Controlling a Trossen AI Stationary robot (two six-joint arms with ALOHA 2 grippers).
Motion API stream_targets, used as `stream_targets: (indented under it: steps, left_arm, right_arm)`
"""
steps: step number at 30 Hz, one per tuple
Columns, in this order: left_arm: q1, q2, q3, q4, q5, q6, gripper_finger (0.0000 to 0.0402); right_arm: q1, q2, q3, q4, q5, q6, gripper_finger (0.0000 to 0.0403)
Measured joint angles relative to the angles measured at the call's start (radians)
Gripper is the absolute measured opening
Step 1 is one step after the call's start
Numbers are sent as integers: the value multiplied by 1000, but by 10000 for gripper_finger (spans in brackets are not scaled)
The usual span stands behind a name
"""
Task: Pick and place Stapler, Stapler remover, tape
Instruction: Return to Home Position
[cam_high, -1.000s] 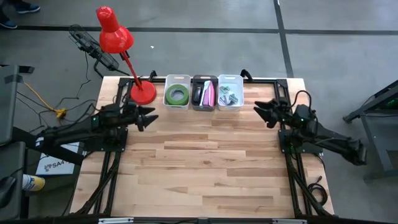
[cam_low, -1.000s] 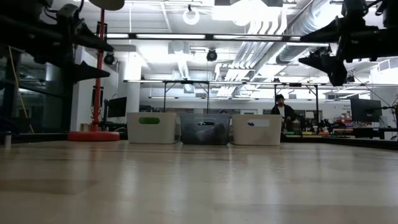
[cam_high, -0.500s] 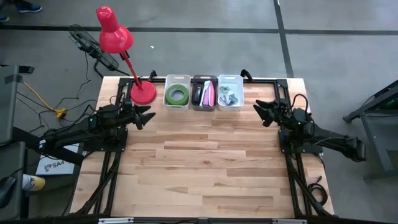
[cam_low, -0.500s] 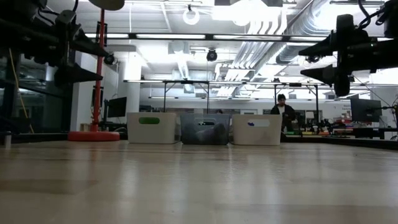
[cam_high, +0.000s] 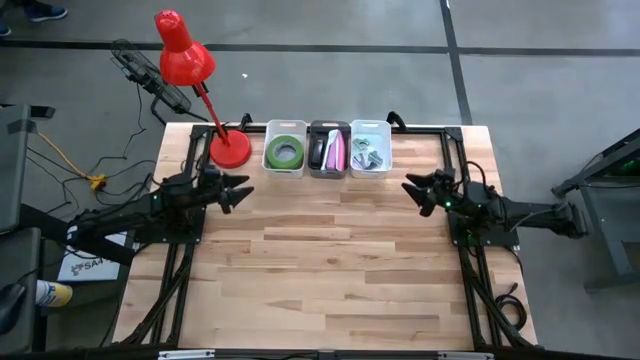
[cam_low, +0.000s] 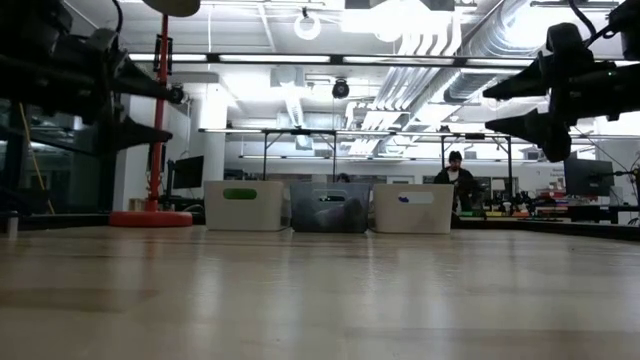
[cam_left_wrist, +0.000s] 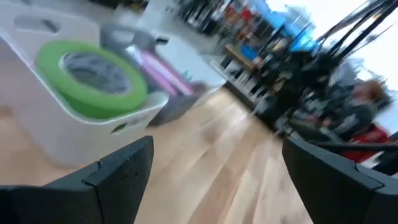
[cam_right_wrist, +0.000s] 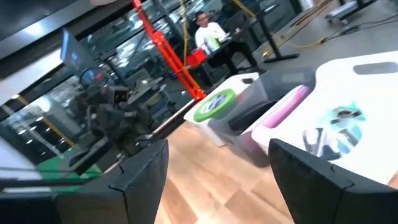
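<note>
Three bins beside red lamp

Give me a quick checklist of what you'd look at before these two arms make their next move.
1. Left gripper open and holding nothing: ok.
2. Right gripper open and holding nothing: ok.
3. Green tape lies inside the left white bin: ok.
4. Pink stapler lies inside the black bin: ok.
5. No loose item on the table between the arms: ok.
6. Person stands in the room beyond the bins, away from both arms: ok.
</note>
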Motion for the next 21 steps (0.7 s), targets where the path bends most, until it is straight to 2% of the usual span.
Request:
stream_targets:
  steps: [12,18,21]
  left_arm:
    - [0,-21,-11,11,71,33,349]
    - [0,-22,-13,15,81,85,349]
    - [0,-22,-13,15,81,186,349]
  right_arm:
    - [20,0,0,-25,-97,-87,268]
    - [20,1,0,-44,-229,-145,268]
    - [20,1,0,-45,-267,-179,268]
